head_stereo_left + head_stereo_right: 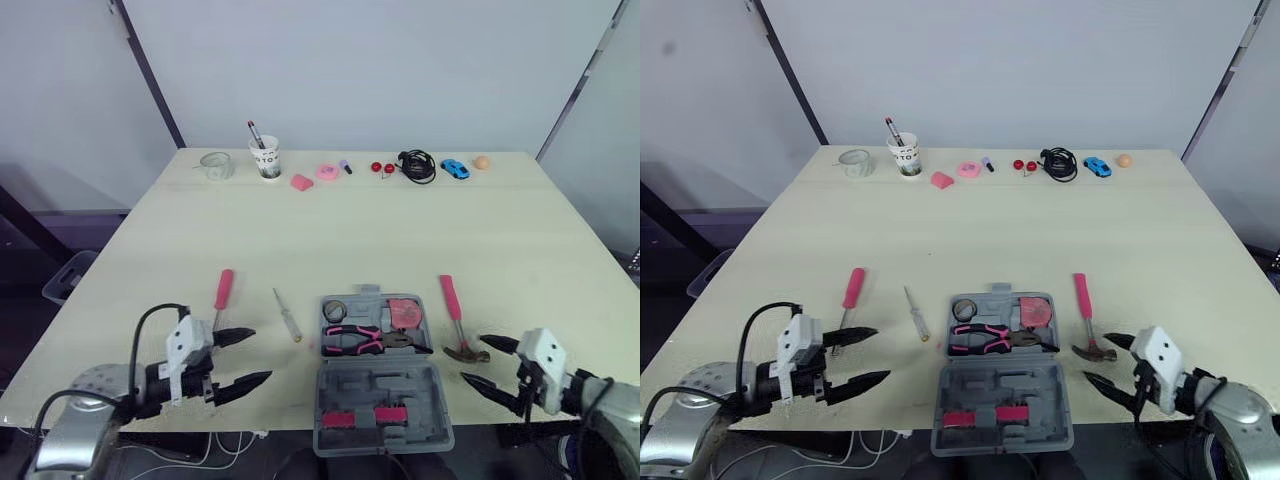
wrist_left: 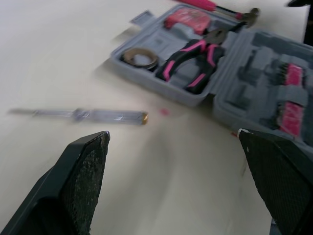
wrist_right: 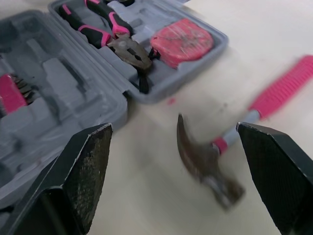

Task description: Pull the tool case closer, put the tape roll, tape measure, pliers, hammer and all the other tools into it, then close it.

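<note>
The left gripper point(image 1: 260, 355) is held apart near the screwdriver point(image 1: 288, 315), the right gripper point(image 1: 473, 358) apart by the hammer point(image 1: 452, 305); the case point(image 1: 380, 388) is seen open.

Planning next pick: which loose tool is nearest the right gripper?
The hammer, right of the case; pink screwdriver and clear screwdriver lie on its left.

Left pincer point(image 1: 243, 358) and right pincer point(image 1: 487, 364) gape wide.

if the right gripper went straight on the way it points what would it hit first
Most likely the hammer; its head lies just ahead, between the open fingers of the right gripper; depth is unsure.
</note>
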Controlling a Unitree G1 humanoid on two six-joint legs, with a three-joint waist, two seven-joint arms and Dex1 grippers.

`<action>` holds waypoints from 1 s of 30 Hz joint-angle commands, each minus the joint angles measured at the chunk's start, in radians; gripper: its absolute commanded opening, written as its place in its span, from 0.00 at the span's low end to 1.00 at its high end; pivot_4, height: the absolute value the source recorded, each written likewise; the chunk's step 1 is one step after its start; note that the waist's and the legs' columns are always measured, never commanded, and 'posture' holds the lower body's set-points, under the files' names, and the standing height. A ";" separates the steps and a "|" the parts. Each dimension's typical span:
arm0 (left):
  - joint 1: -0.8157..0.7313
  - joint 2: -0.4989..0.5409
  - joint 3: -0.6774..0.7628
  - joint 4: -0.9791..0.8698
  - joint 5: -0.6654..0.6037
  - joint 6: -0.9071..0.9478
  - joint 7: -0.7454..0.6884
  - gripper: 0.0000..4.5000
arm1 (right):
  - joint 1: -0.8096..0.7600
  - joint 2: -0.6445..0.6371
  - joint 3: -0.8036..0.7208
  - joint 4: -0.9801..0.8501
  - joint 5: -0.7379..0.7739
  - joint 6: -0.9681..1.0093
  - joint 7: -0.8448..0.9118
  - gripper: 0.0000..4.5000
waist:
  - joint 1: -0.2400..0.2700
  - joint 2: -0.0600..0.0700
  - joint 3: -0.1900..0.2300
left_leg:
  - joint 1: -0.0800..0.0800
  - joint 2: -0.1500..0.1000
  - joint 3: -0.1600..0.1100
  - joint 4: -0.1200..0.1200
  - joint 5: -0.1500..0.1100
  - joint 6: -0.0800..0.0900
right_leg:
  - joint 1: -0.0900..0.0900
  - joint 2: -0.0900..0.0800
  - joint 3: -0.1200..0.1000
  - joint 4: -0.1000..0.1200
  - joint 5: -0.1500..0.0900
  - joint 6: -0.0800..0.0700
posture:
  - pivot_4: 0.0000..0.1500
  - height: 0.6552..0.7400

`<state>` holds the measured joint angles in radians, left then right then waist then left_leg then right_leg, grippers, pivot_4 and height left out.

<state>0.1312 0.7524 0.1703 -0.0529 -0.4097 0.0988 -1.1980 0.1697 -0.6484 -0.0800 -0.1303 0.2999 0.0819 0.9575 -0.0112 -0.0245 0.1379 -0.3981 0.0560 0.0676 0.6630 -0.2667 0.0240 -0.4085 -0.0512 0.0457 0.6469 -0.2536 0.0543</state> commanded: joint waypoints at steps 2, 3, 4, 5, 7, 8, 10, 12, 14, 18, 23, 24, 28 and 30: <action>-0.053 0.009 -0.054 0.040 0.024 -0.016 -0.040 1.00 | -0.074 -0.022 0.052 0.021 -0.030 -0.002 0.033 0.84 | 0.000 0.000 0.000 | 0.000 0.000 0.000 0.000 0.000 0.000 | 0.000 0.001 0.000 0.000 0.000 0.000 | 1.00 1.00; -0.068 0.008 -0.068 0.052 0.029 -0.015 -0.049 1.00 | -0.092 -0.027 0.068 0.024 -0.039 0.000 0.042 0.81 | 0.000 0.000 0.000 | 0.000 0.000 0.000 0.000 0.000 0.000 | 0.000 0.001 0.000 0.000 0.000 0.000 | 1.00 1.00; -0.085 0.007 -0.086 0.067 0.036 -0.017 -0.062 1.00 | -0.118 -0.035 0.093 0.030 -0.055 0.000 0.055 0.75 | 0.000 0.000 0.000 | 0.000 0.000 0.000 0.000 0.000 0.000 | 0.000 0.001 0.000 0.000 0.000 0.000 | 1.00 1.00; -0.102 0.005 -0.103 0.081 0.043 -0.019 -0.072 0.88 | -0.143 -0.042 0.114 0.035 -0.068 0.004 0.067 0.60 | 0.000 0.000 0.000 | 0.000 0.000 0.000 0.000 0.000 0.000 | 0.000 0.001 0.000 0.000 0.000 0.000 | 1.00 1.00; -0.127 0.005 -0.130 0.101 0.048 -0.015 -0.093 0.73 | -0.188 -0.049 0.150 0.046 -0.086 0.011 0.085 0.43 | 0.000 0.000 0.000 | 0.000 0.000 0.000 0.001 0.000 0.000 | 0.000 0.001 0.000 0.001 0.000 0.000 | 1.00 1.00; -0.138 0.006 -0.142 0.110 0.055 -0.017 -0.101 0.66 | -0.206 -0.047 0.162 0.052 -0.093 0.017 0.087 0.37 | 0.000 0.000 0.000 | 0.000 0.000 0.000 0.001 0.000 0.000 | 0.000 0.001 0.000 0.001 0.000 0.000 | 1.00 1.00; -0.158 0.010 -0.172 0.134 0.081 -0.029 -0.116 0.47 | -0.233 -0.051 0.189 0.067 -0.112 0.021 0.098 0.16 | 0.000 0.000 0.000 | 0.000 0.000 0.000 0.002 0.000 0.000 | 0.000 0.001 0.000 0.001 0.000 0.000 | 1.00 1.00; -0.182 0.006 -0.195 0.157 0.099 -0.030 -0.119 0.24 | -0.253 -0.059 0.214 0.084 -0.136 0.015 0.109 0.00 | 0.001 0.000 0.000 | 0.000 0.000 0.000 0.002 0.000 0.000 | 0.000 0.002 0.000 0.001 0.000 0.000 | 1.00 1.00; -0.206 0.000 -0.214 0.173 0.112 -0.035 -0.122 0.04 | -0.267 -0.063 0.230 0.096 -0.151 0.017 0.116 0.00 | 0.002 0.000 0.000 | 0.000 0.000 0.000 0.002 0.000 0.000 | 0.000 0.002 0.000 0.001 0.000 0.000 | 1.00 1.00; -0.247 -0.016 -0.258 0.212 0.142 -0.053 -0.132 0.02 | -0.292 -0.076 0.257 0.121 -0.184 0.016 0.127 0.00 | 0.002 0.000 0.000 | -0.001 0.000 0.000 0.003 0.000 0.000 | 0.000 0.002 0.000 0.002 0.000 0.000 | 1.00 1.00; -0.284 -0.033 -0.291 0.251 0.165 -0.068 -0.140 0.02 | -0.313 -0.081 0.277 0.142 -0.215 0.002 0.133 0.00 | 0.001 0.000 0.000 | -0.001 0.000 0.000 0.004 0.000 0.000 | 0.000 0.002 0.001 0.004 0.000 0.001 | 1.00 1.00; -0.290 -0.035 -0.296 0.257 0.166 -0.068 -0.140 0.02 | -0.317 -0.075 0.278 0.146 -0.217 0.001 0.129 0.00 | 0.001 0.000 0.000 | -0.001 0.000 0.000 0.004 0.000 0.000 | 0.000 0.002 0.001 0.005 0.000 0.001 | 1.00 1.00; -0.312 -0.047 -0.312 0.284 0.180 -0.073 -0.140 0.02 | -0.328 -0.062 0.295 0.160 -0.235 -0.005 0.124 0.00 | 0.001 0.000 0.000 | 0.000 0.000 -0.001 0.004 0.000 0.000 | 0.000 0.003 0.001 0.006 0.000 0.001 | 1.00 1.00; -0.321 -0.053 -0.315 0.296 0.185 -0.075 -0.139 0.02 | -0.332 -0.055 0.301 0.165 -0.239 -0.006 0.120 0.00 | 0.001 0.000 0.000 | 0.000 0.000 -0.001 0.005 0.000 0.000 | 0.000 0.003 0.001 0.007 0.000 0.001 | 1.00 1.00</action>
<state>-0.1758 0.7036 -0.1367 0.2396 -0.2282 0.0378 -1.3308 -0.1435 -0.7060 0.2214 0.0458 0.0629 0.0917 1.0811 -0.0105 -0.0247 0.1381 -0.3985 0.0563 0.0668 0.6681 -0.2666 0.0242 -0.4088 -0.0485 0.0465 0.6536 -0.2533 0.0551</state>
